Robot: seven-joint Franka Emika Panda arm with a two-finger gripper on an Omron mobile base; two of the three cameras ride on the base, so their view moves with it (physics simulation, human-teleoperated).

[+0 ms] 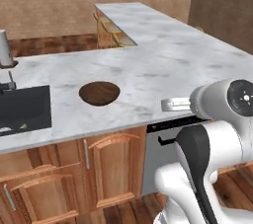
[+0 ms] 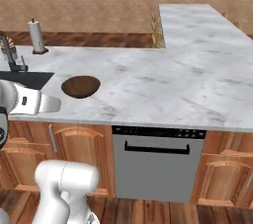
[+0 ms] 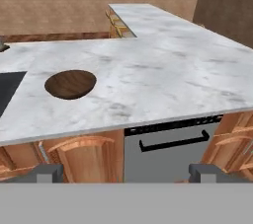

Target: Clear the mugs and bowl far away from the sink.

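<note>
The pincer [image 3: 126,172] stands with its tips wide apart and holds nothing, near the counter's front edge. The bowl [image 3: 70,84] lies farther on the marble counter [image 3: 163,70], at about eleven o'clock from the pincer, just beside the sink [image 1: 24,109].

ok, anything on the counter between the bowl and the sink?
Nothing. In the right base view, bare marble counter separates the bowl from the sink. The left base view shows the same bare strip.
</note>
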